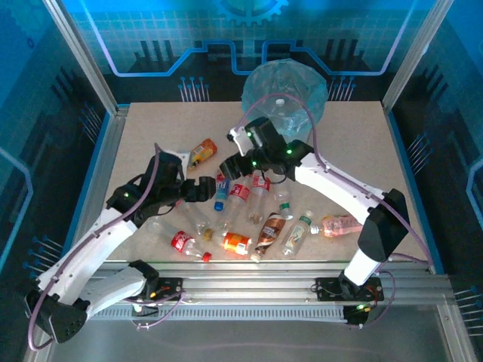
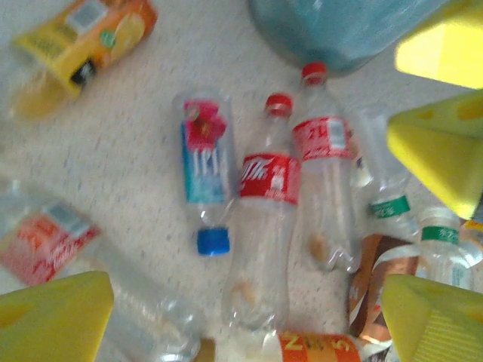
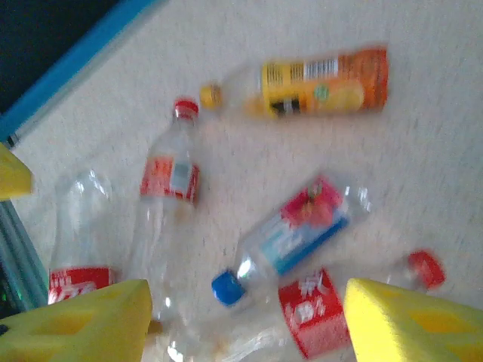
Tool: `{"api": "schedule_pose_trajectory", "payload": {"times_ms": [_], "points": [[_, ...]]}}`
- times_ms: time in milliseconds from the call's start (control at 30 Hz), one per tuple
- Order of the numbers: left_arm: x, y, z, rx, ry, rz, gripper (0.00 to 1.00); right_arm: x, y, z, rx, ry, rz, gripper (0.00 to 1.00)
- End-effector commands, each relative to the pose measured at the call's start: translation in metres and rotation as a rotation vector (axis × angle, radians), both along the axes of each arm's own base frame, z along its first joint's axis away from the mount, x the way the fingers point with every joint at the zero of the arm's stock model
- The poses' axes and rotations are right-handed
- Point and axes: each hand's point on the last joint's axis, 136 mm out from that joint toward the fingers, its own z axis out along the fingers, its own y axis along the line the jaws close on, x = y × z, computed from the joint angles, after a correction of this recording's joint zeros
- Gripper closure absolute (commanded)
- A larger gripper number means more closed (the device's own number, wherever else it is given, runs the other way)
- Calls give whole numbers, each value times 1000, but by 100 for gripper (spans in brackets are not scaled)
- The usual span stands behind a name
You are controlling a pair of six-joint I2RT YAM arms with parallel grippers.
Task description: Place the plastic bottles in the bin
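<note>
The jaws of my left gripper (image 1: 205,186) are wide apart and hold nothing. The jaws of my right gripper (image 1: 229,167) are apart and empty too. Both hang close together over a bunch of small clear plastic bottles (image 1: 272,226) lying on the speckled tan table (image 1: 355,143). Under me lies a clear bottle with a blue cap and a pink-and-blue label (image 2: 204,177), just beside two red-label bottles with red caps (image 2: 268,181). An orange-and-yellow bottle (image 2: 90,30) lies apart. The big round bin with the crinkly light-blue bag (image 1: 302,79) stands at the far edge. I think one bottle lies inside it, but that is hard to see.
</note>
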Motion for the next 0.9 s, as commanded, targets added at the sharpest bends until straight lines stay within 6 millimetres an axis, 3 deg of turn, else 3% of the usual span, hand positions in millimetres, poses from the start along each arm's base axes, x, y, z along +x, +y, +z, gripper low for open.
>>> {"api": "schedule_pose_trajectory", "payload": {"times_ms": [0,133,333,633,867], "points": [[-17,20,-27,-3,100,123,7,-29,2,4,20,50,20,33],[-25,34,-44,0,144,225,8,-48,13,-14,-29,82,75,33],[-31,55,-43,-15,95,351,15,-63,45,-32,-80,123,133,33],[-42,116,-3,92,-98,573,14,-40,109,-51,-109,150,174,28],[-47,135,8,177,-140,609,12,-30,148,-91,-192,170,212,26]]}}
